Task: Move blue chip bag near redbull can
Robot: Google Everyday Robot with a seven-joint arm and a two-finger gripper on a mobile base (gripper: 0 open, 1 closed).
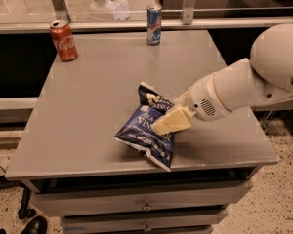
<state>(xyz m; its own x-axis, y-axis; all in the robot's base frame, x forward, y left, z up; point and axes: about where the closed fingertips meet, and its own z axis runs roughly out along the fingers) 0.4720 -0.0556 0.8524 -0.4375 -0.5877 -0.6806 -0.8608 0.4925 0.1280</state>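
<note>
The blue chip bag (145,132) lies crumpled on the grey table (88,111), near its front edge, black top pointing to the back. My gripper (170,121) comes in from the right on a white arm (234,89) and rests on the bag's right side. The redbull can (154,25) stands upright at the table's back edge, far behind the bag.
A red Coca-Cola can (63,41) stands upright at the table's back left corner. A rail and glass partition (195,21) run just behind the table. Drawers (146,204) sit under the tabletop.
</note>
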